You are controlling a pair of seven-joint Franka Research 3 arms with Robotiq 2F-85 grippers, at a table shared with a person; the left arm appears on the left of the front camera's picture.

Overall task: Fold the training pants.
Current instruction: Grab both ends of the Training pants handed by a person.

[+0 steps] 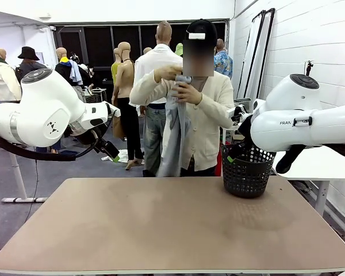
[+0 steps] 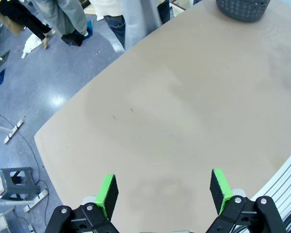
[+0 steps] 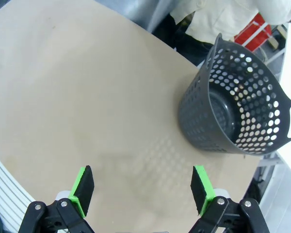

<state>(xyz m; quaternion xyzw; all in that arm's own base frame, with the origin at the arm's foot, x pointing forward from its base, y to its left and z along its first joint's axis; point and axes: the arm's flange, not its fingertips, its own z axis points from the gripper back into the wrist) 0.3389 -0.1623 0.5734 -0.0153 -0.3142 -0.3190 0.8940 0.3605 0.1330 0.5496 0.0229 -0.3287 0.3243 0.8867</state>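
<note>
Fingers of the left pincer (image 2: 163, 191) stand spread and empty above the desk (image 1: 132, 230). Past its far edge, near the middle, a person's hands (image 1: 181, 86) hold the training pants (image 1: 173, 135) hanging lengthwise, off the desk, neither arm clearly nearer. Rightward, the black basket (image 1: 246, 172) stands before the right pincer (image 3: 142, 188), likewise spread and empty.

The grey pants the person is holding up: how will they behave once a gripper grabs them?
Probably floppy: the pants hang in a limp, narrow drape from the person's hands. Likely light, since they are held high by the top alone. On the smooth table they may slide or bunch when pushed.
</note>
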